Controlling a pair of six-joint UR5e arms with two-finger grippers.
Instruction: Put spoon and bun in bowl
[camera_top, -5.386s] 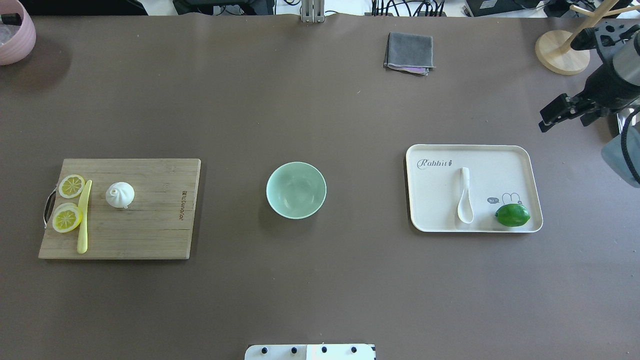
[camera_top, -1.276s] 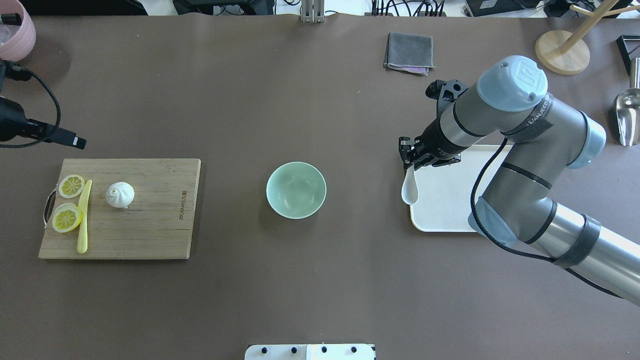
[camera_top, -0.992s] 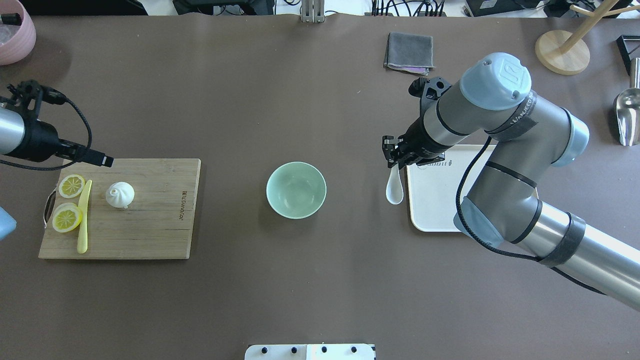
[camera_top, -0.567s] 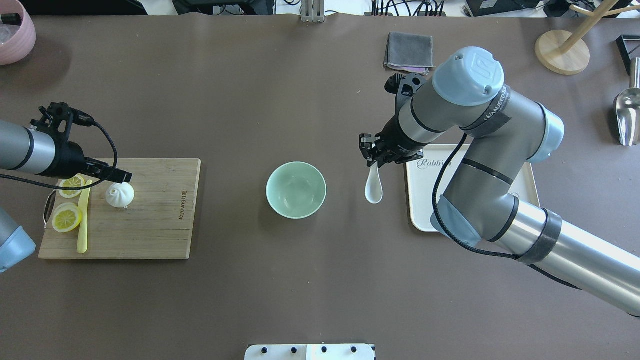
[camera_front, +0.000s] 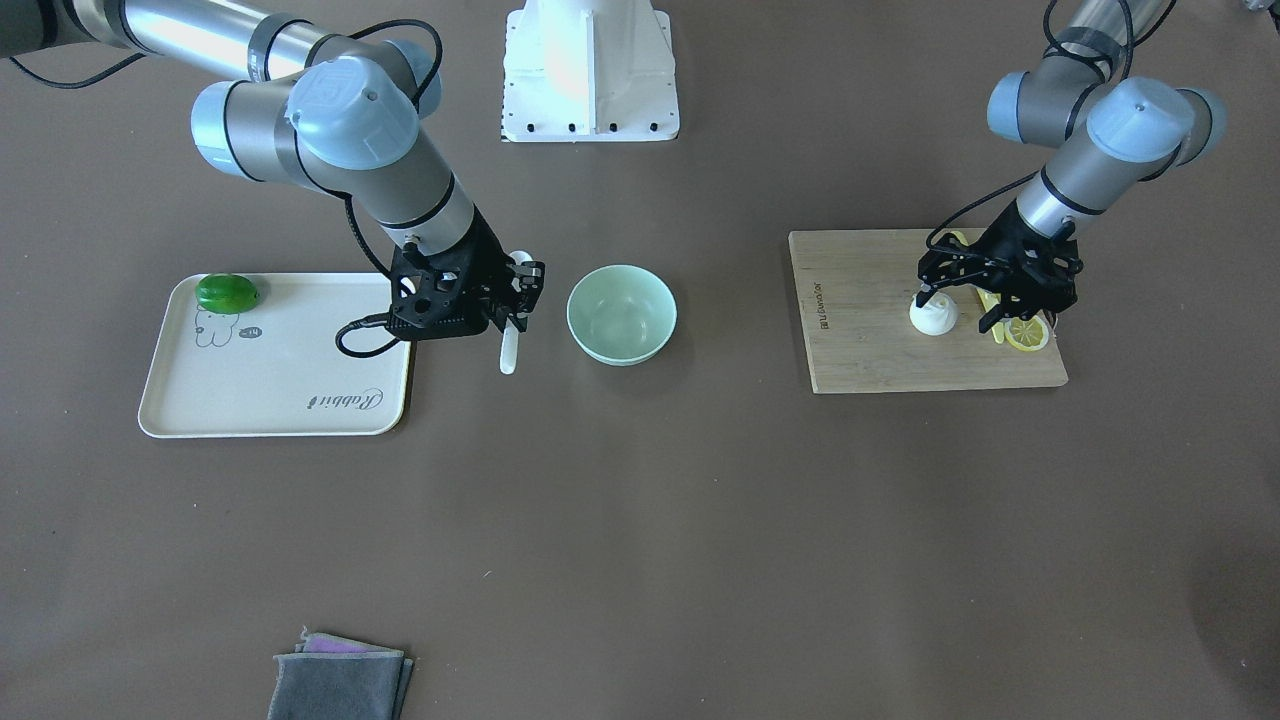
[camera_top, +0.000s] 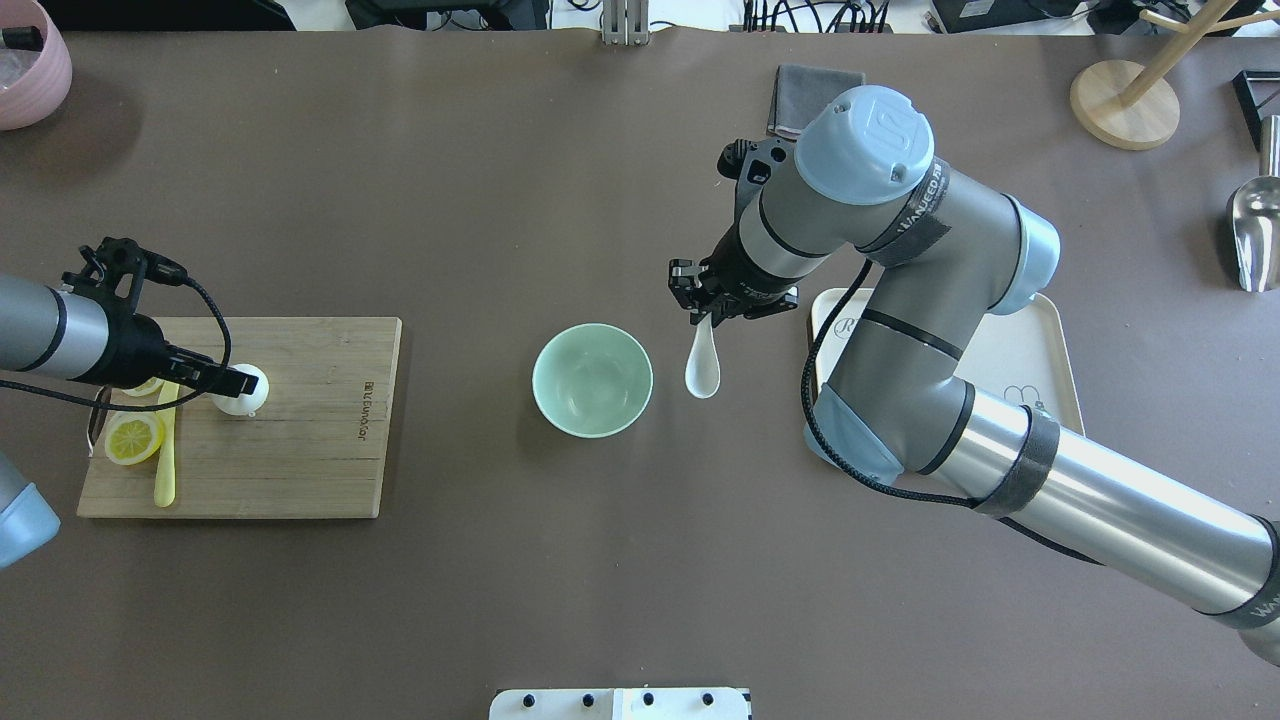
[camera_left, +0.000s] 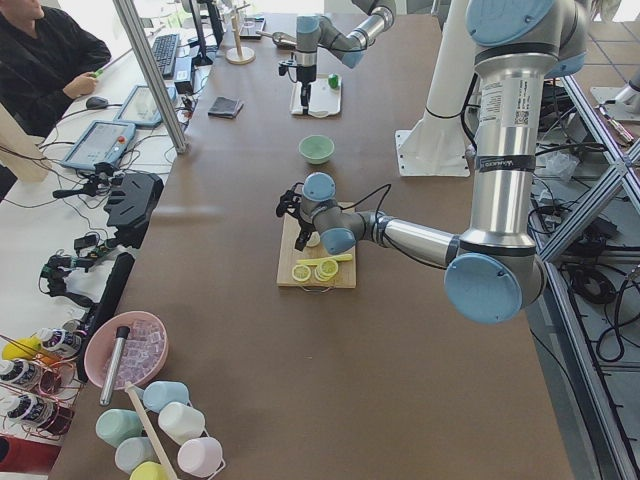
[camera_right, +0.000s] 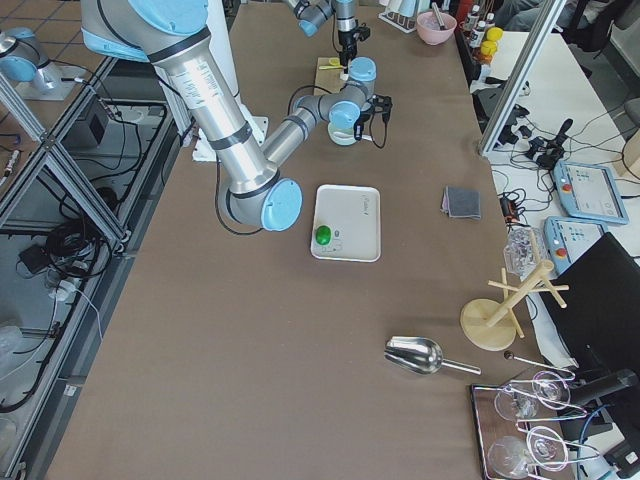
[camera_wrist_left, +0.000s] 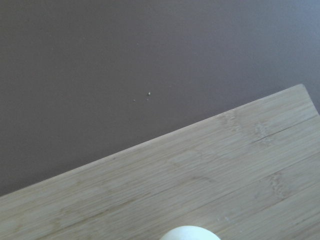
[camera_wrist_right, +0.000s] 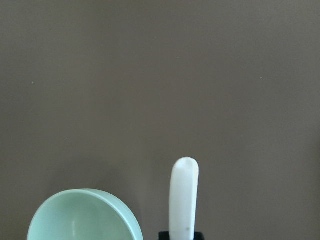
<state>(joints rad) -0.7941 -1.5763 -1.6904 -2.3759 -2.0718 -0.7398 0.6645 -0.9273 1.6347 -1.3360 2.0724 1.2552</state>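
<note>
The pale mint bowl (camera_top: 592, 380) stands at the table's middle and is empty. My right gripper (camera_top: 706, 309) is shut on the handle of the white spoon (camera_top: 702, 366). It holds the spoon about level in the air, just right of the bowl's rim. The right wrist view shows the spoon (camera_wrist_right: 184, 199) next to the bowl (camera_wrist_right: 84, 216). The white bun (camera_top: 247, 391) sits on the wooden cutting board (camera_top: 320, 440). My left gripper (camera_top: 236, 381) is open and low at the bun, fingers beside it. In the front view the left gripper (camera_front: 942, 300) stands over the bun (camera_front: 932, 318).
Lemon slices (camera_top: 133, 438) and a yellow knife (camera_top: 165, 478) lie on the board beside the bun. A cream tray (camera_front: 270, 400) holds a green lime (camera_front: 226, 293). A grey cloth (camera_top: 795, 88), a wooden stand (camera_top: 1125, 105) and a metal scoop (camera_top: 1255, 230) lie at the far side.
My right arm lifted the spoon off the tray and carried it left, up to the bowl. My left arm came in and lowered onto the bun.
</note>
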